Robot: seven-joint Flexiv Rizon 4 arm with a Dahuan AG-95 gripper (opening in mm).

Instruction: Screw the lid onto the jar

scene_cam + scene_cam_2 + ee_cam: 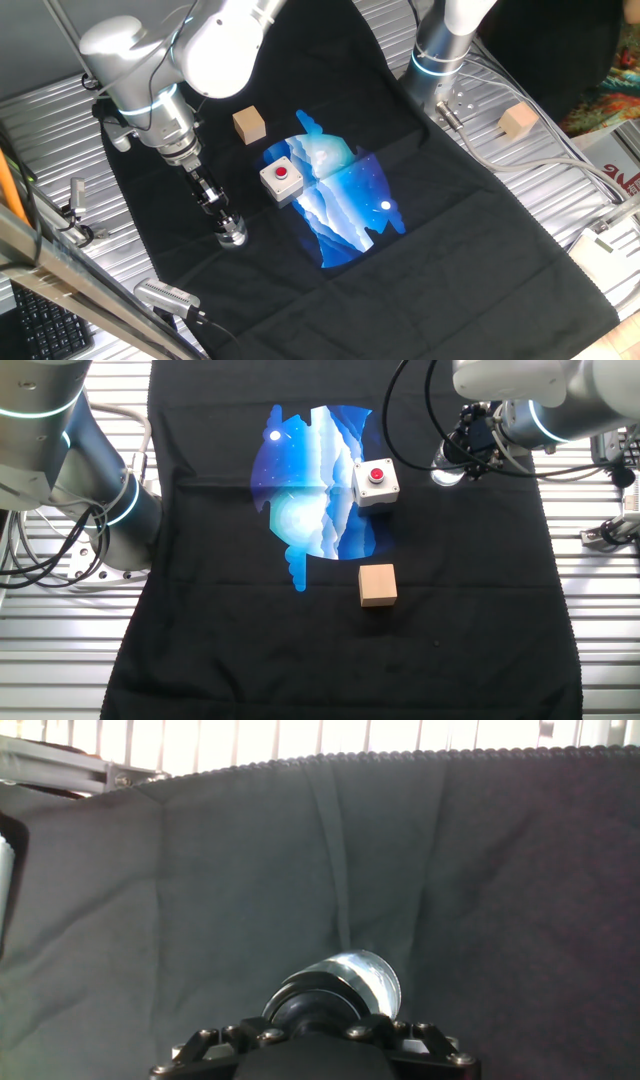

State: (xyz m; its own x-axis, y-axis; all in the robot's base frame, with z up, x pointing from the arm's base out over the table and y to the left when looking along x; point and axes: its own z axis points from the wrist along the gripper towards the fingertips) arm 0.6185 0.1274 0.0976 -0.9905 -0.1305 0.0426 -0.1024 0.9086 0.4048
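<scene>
Jar (232,236) and lid (312,1005) are together under the gripper (226,226), on the black cloth (420,230) near its edge, well apart from the other things. In one fixed view the arm (150,70) comes from the upper left, bends down, and its thin black hand goes steeply to the jar. In the other fixed view the gripper (462,458) is at the upper right, with the jar (446,476) as a bright round spot just beside it.

In the hand view the lid is a dark round cap right in front of the gripper (318,1032), and the jar (362,976) shows beyond it as a clear, shining cylinder. The lid sits on the jar's mouth. The fingers are hidden behind the black body of the hand, so I cannot tell if they pinch the lid or are spread around it.

Counted: one jar, one lid, one white box (281,180) with a red button, which is in the middle of the cloth on a blue print (340,200). Two wooden cubes: one (249,125) on the cloth near the box, the other one (518,121) off the cloth on the metal table (560,170).
</scene>
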